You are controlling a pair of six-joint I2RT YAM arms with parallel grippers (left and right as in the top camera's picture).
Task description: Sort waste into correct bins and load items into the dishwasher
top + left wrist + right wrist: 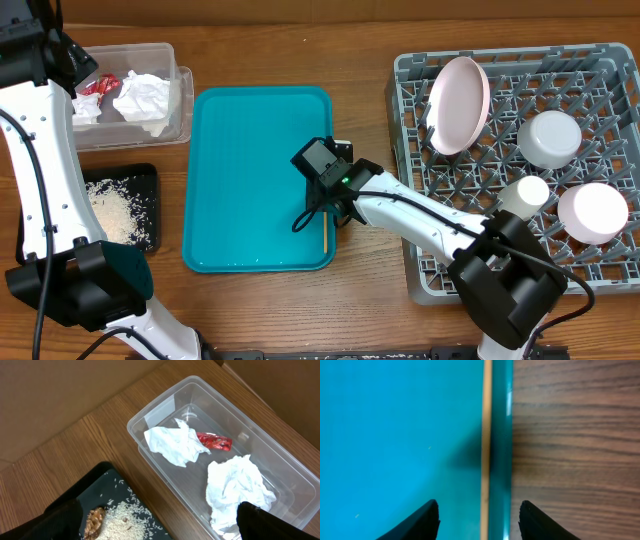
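Overhead: plate (458,104), bowls (551,137) and cup (524,192) stand between pegs of the dish rack (440,270) at three o'clock.

Left wrist: napkins (177,445) and red wrapper (215,441) lie in the clear tub (150,410), with rice (127,520) in the black tray (95,485) at seven o'clock. The left jaws are spread and empty.

Right wrist: right jaws spread astride a thin stick (486,435) hugging the rim of the teal tray (395,435), which likely leaves scant finger room.

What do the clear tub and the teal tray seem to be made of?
The clear tub: probably plastic, glossy; see-through walls, rounded moulded corners. The teal tray: likely hard plastic, smooth and slightly shiny; a glint runs along its raised rim.
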